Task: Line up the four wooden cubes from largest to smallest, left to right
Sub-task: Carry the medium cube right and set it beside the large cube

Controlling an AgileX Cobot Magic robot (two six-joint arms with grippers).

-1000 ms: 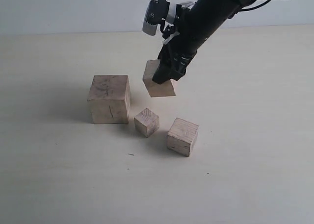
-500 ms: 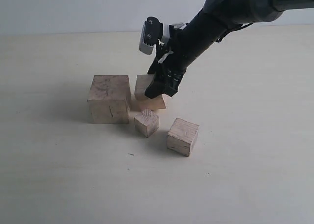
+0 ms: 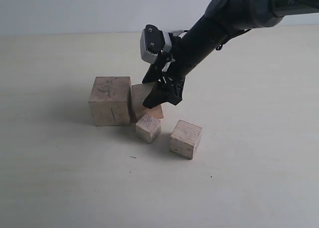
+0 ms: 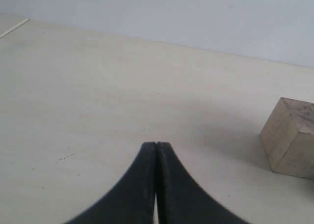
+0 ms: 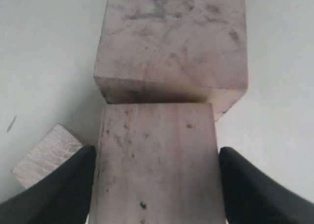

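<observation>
The largest wooden cube (image 3: 110, 101) stands on the table at the left. Pressed against its right side is the second-largest cube (image 3: 141, 99), with my right gripper (image 3: 162, 94) shut on it from above. In the right wrist view this held cube (image 5: 157, 160) fills the gap between the two black fingers (image 5: 64, 185), butted against the largest cube (image 5: 171, 42). The smallest cube (image 3: 148, 127) lies just in front, and the third cube (image 3: 185, 138) sits to its right. My left gripper (image 4: 156, 144) is shut on nothing, high over bare table; it is out of the exterior view.
The pale table surface (image 3: 60, 178) stretches around the cubes, and a light wall (image 3: 75, 8) runs along the back. A wooden cube (image 4: 292, 136) shows at the edge of the left wrist view, apart from that gripper.
My right gripper has carried the second-largest cube down and to the left, from the air to a spot against the largest cube's right side. The smallest cube was nudged slightly toward the front; the other two stayed put.
</observation>
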